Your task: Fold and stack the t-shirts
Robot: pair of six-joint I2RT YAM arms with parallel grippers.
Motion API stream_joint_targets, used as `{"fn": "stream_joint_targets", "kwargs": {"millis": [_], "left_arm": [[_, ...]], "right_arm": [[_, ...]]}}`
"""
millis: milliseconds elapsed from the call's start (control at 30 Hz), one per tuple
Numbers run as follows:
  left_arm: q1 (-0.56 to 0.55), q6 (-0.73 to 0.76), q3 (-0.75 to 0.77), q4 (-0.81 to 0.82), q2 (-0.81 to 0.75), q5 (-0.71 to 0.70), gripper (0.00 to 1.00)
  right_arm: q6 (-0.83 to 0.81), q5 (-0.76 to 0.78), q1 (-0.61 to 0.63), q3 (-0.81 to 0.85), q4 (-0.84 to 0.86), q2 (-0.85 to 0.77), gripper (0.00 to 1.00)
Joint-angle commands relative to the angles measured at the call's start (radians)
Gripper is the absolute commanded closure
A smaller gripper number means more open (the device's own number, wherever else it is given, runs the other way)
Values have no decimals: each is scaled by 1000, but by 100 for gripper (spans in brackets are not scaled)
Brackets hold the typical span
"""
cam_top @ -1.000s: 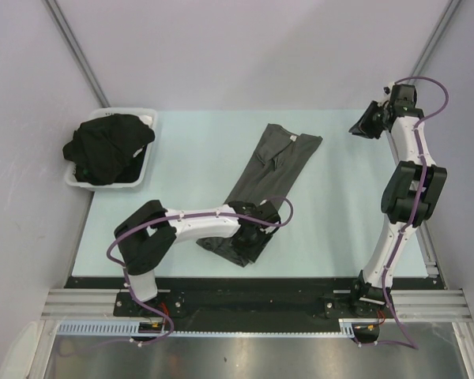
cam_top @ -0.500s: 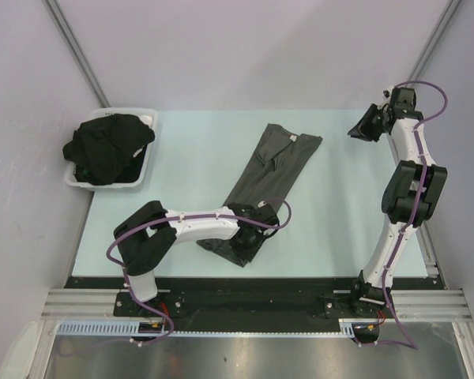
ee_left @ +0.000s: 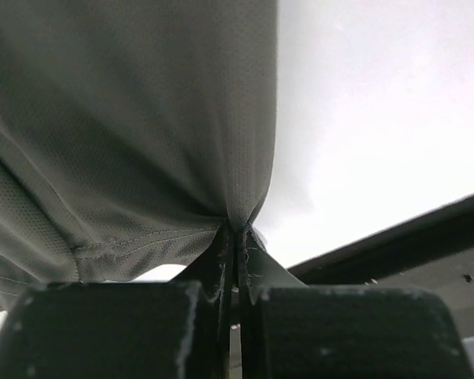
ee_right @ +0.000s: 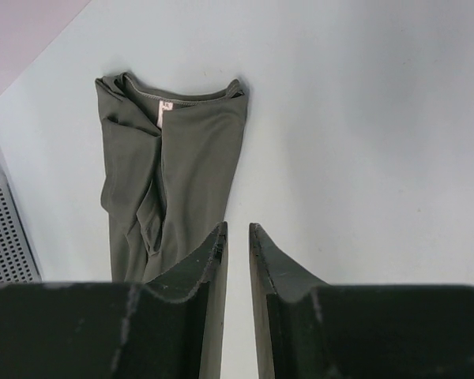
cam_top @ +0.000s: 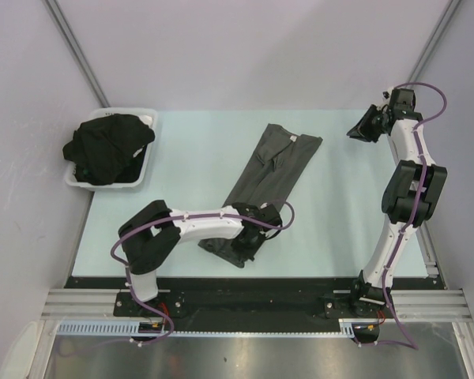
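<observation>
A charcoal grey t-shirt (cam_top: 272,162) lies as a long narrow strip across the middle of the table, collar end at the far right. My left gripper (cam_top: 249,237) is at the strip's near end, shut on the hem of the grey t-shirt (ee_left: 126,118), which bunches where the jaws meet (ee_left: 235,230). Several black t-shirts (cam_top: 107,146) are heaped in the white tray. My right gripper (cam_top: 362,128) hangs high at the far right, looking down on the grey t-shirt (ee_right: 182,158). Its jaws (ee_right: 237,229) stand a narrow gap apart with nothing between them.
The white tray (cam_top: 148,117) stands at the table's far left corner; its perforated wall (ee_right: 4,229) shows at the left edge of the right wrist view. The table's dark front edge (cam_top: 300,281) runs just on the near side of the left gripper.
My left gripper has closed on the near end of the grey t-shirt and its arm has shifted slightly. The right arm has barely moved.
</observation>
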Motion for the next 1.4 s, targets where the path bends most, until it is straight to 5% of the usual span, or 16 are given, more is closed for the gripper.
{"fn": "stream_joint_targets", "kwargs": {"millis": [0, 833, 1133, 1367], "left_arm": [[-32, 58, 99, -40, 32, 98, 100], [-133, 228, 448, -179, 197, 167, 100], [-131, 237, 503, -190, 205, 144, 68], [-130, 257, 564, -233, 205, 96, 63]], "right_arm": [[7, -12, -7, 18, 25, -53, 78], [30, -19, -34, 109, -24, -20, 78], [26, -27, -36, 110, -35, -7, 78], [29, -24, -36, 138, -40, 4, 77]]}}
